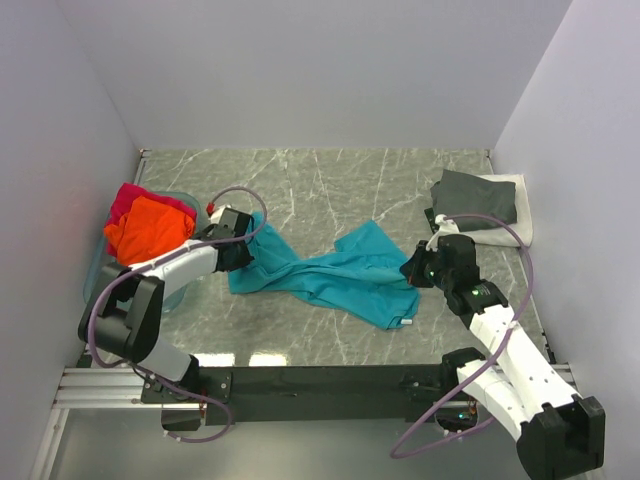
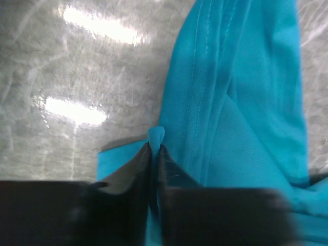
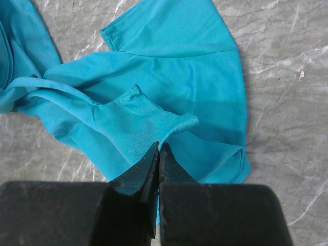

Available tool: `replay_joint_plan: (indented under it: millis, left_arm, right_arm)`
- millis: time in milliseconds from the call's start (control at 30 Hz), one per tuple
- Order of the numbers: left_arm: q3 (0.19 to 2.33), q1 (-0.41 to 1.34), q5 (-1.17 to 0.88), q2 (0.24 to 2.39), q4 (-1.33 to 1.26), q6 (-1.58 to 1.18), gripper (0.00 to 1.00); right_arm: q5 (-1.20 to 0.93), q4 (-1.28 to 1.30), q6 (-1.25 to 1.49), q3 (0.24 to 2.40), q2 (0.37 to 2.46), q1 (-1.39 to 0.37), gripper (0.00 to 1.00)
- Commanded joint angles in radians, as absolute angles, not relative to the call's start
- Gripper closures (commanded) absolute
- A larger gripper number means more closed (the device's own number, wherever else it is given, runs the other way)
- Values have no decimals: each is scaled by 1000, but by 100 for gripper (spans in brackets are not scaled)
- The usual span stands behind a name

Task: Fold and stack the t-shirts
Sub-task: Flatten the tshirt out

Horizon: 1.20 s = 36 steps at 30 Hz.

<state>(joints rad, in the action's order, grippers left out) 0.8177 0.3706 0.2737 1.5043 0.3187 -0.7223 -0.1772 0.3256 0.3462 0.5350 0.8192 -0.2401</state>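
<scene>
A teal t-shirt (image 1: 330,272) lies crumpled across the middle of the marble table. My left gripper (image 1: 243,252) is at its left end, shut on a pinched fold of the teal cloth (image 2: 156,136). At the shirt's right end my right gripper (image 1: 412,270) is shut on a raised ridge of the teal fabric (image 3: 169,130). Orange (image 1: 148,228) and magenta-red (image 1: 130,199) t-shirts are heaped in the tub at the left. A dark grey t-shirt (image 1: 474,197) lies folded on a white t-shirt (image 1: 508,228) at the back right.
A clear bluish plastic tub (image 1: 95,265) stands against the left wall and holds the orange and red shirts. White walls close in the table on three sides. A black rail (image 1: 320,380) runs along the near edge between the arm bases.
</scene>
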Motion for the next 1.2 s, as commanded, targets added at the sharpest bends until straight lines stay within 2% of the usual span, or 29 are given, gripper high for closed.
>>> replay_joint_plan:
  millis: [0,100,267,433,500,533,567,600,633,733,800,1000,1133,1167]
  left_arm:
    - [836,383,276,1519,316,-707,99]
    - [834,385,334,1442,333,-712,99]
    - [775,387,405,1149,296,-722,99]
    - [493,387,371,834,164,-804,99]
    - [431,388,353,802,184,-853,97]
    - [407,388,356,805,219,-877,91]
    - [403,388,362,816,295,-920,75]
    - [403,388,365,830,331,-937,67]
    - [411,388,353,851,353,-951,54]
    - [442,399,342,841,415,-988,35]
    - [462,402,367,813,442,-999,32]
    - [554,402,417,799,488,-992,39]
    - [597,410,400,841,515,-996,55]
    - [601,413,390,841,515,-997,55]
  right_arm:
    - [-186,287,334,531,816,-247,100]
    - [-186,290,331,534,815,-249,100]
    - [-183,290,330,535,801,-247,100]
    - [-189,287,334,534,790,-250,100]
    - [-190,291,333,537,788,-252,100]
    - [-192,293,333,538,787,-252,100]
    - [-193,295,331,540,784,-252,100]
    - [-193,298,330,540,782,-252,100]
    - [-196,296,330,540,781,-253,100]
    - [-201,291,330,534,778,-255,100]
    - [-204,285,333,526,773,-253,100]
    - [-212,279,331,514,773,-256,100]
    - [-216,273,328,512,779,-256,100]
    - [-221,270,327,512,782,-256,100]
